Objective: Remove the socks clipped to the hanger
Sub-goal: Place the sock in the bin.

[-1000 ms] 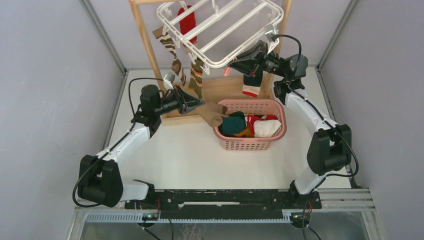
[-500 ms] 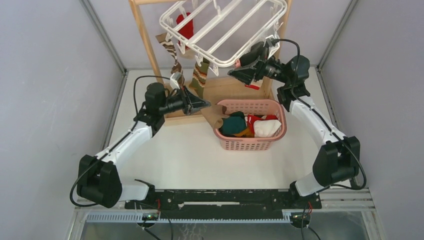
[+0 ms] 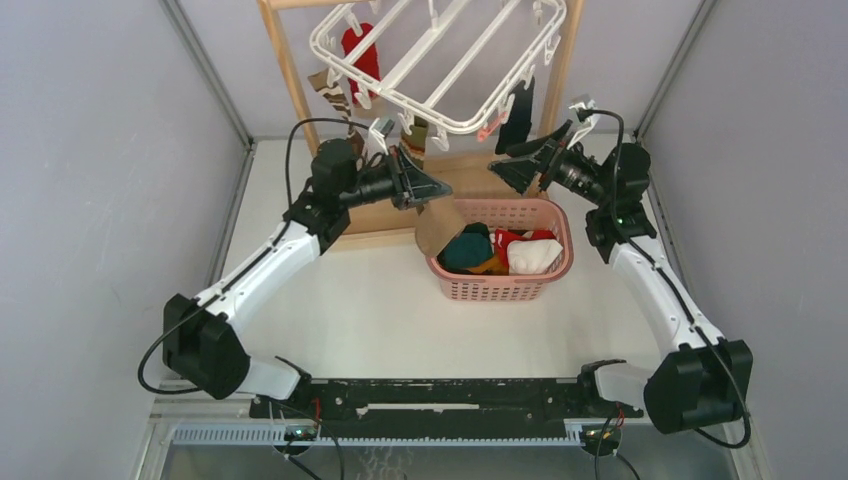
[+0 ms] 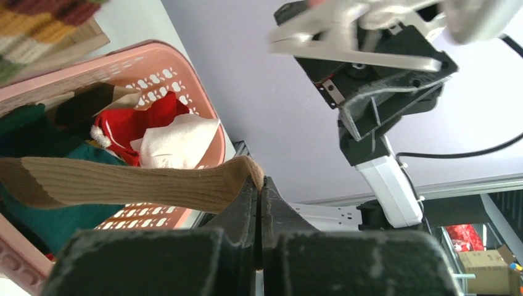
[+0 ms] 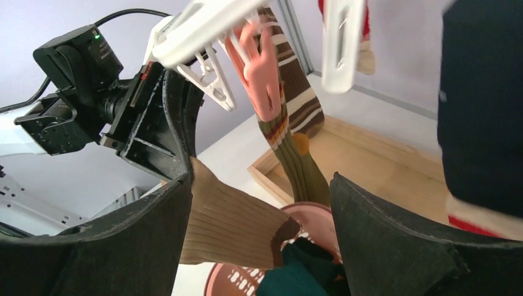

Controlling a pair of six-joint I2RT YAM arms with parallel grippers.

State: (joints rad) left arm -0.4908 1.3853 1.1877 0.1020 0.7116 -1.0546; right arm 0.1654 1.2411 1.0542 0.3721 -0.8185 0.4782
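The white hanger (image 3: 440,62) hangs tilted from the wooden stand. Clipped to it are a red sock (image 3: 362,52), a brown striped sock (image 3: 334,92), a green striped sock (image 3: 415,135) and a navy sock (image 3: 517,112). My left gripper (image 3: 438,190) is shut on the cuff of a tan sock (image 4: 123,182), which droops over the pink basket's left rim. My right gripper (image 3: 510,165) stands open just below the navy sock (image 5: 481,105), nothing between its fingers (image 5: 382,246). The green striped sock (image 5: 302,166) hangs from a white clip (image 5: 259,74).
The pink basket (image 3: 556,268) holds teal, red and white socks. The wooden stand's post (image 3: 285,70) and base board (image 3: 470,175) are behind the basket. Grey walls close in on both sides.
My right gripper has opened, let go of the navy sock and drawn back right; the sock still hangs from the hanger. My left arm has moved right and up with the tan sock.
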